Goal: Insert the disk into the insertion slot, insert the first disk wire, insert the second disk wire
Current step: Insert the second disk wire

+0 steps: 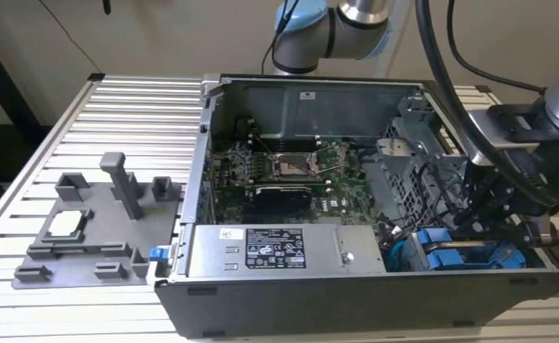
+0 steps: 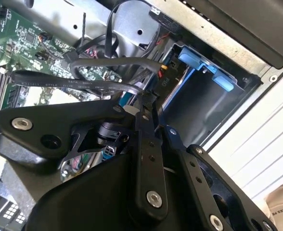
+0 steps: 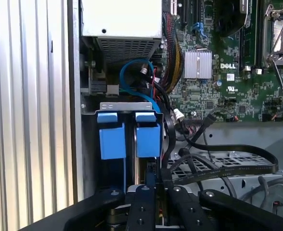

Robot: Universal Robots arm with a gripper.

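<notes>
Seen in the exterior view: open computer case (image 1: 375, 286) lying on a ribbed metal bench (image 1: 117, 128), arm reaching down into the corner at the exterior view's right. Gripper (image 3: 156, 192) lowered among black cables (image 3: 218, 161), just beside the insertion slot (image 3: 127, 108); fingers (image 2: 148, 144) drawn close together around a dark connector, though whether actually clamped on it cannot be told. Disk (image 3: 146, 139) already seated in the slot, blue carrier tabs showing side by side at the mouth of the grey cage. Green motherboard (image 1: 289, 168) and grey power supply (image 1: 279, 250) near by inside the case. Grey plastic fixture (image 1: 88, 229) well apart on the bench.
</notes>
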